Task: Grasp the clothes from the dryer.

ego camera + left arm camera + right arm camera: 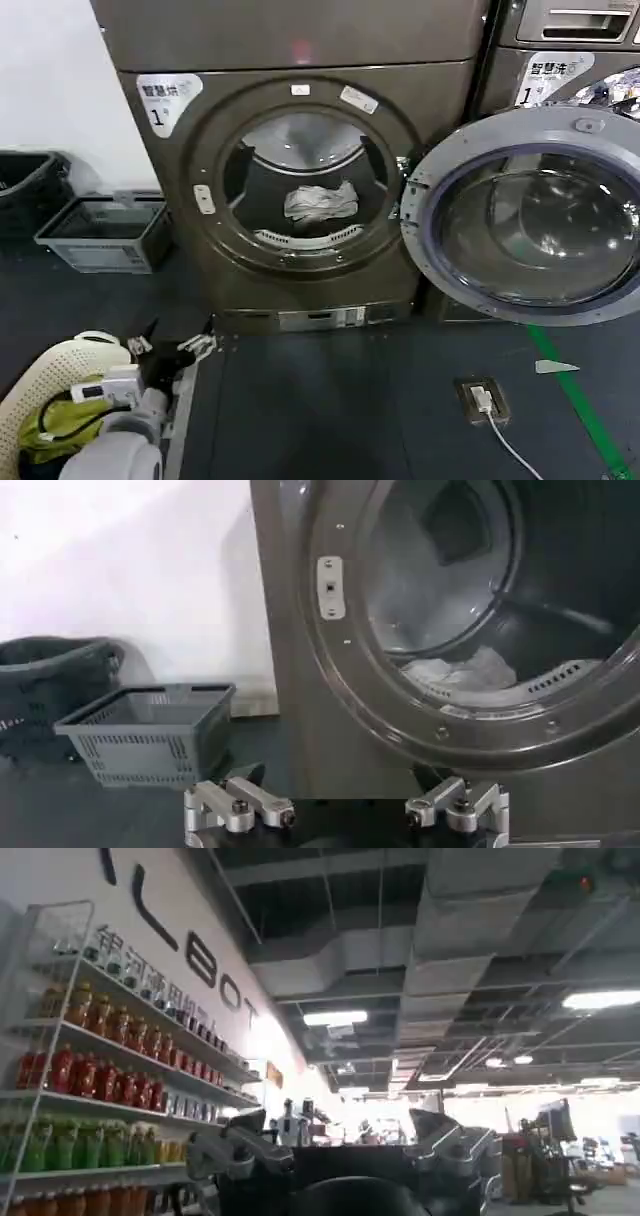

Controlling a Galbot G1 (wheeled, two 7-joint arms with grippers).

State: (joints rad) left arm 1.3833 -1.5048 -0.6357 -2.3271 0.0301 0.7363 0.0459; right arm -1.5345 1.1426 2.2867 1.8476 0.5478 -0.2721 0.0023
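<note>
Left claw (170, 345) empty, jaws apart; clothes (320, 202) lie ahead and above inside dryer (300, 250). Soft, light bundle: pinch its crumpled top fold.

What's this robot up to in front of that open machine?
It is set to take the clothes out of the dryer, whose door is swung wide open. The small white bundle lies untouched in the drum. The left hand is open, low in front of the machine; the right hand, also open, points away into the room.
</note>
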